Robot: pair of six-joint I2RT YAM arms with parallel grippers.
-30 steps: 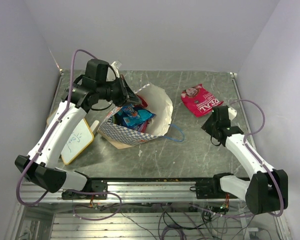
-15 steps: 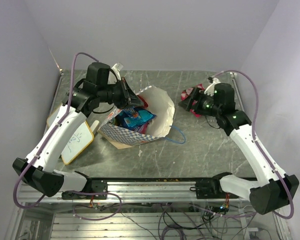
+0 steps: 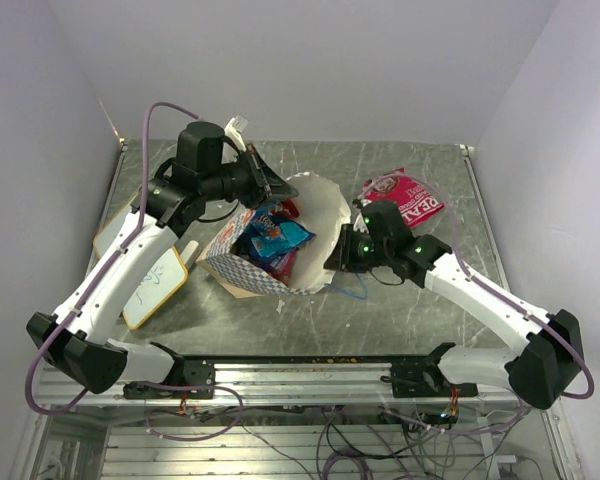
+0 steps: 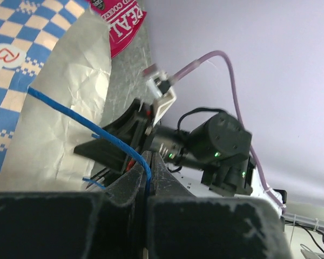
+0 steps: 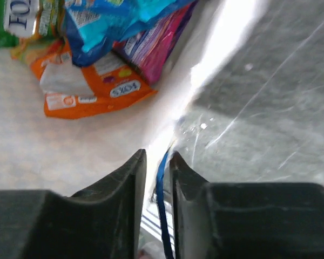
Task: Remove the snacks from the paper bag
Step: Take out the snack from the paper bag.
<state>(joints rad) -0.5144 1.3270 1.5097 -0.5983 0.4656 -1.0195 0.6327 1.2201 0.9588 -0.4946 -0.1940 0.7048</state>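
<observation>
My left hand point(image 4: 149, 162) pinches one blue cord point(image 4: 70, 116). My right hand point(image 5: 157, 162) is narrow around the other; I cannot tell if it grips. The snacks point(image 5: 97, 81) lie just ahead of it, inside the paper bag point(image 3: 320, 205). Opposed pulling could tear a cord loose.

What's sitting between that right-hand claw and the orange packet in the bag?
Nothing but bare paper: in the right wrist view, the paper bag's pale inner wall runs from the right gripper to the orange packet.

Table point(image 3: 420, 290): grey marbled top, scratched, glare patches. Walls: back point(image 3: 300, 70), left point(image 3: 30, 150), right point(image 3: 570, 150), plain pale lilac-white. Near edge: aluminium rail point(image 3: 310, 365), loose cables point(image 3: 360, 440) beneath. Whiteboard point(image 3: 155, 285), yellow-edged, lies at left.
</observation>
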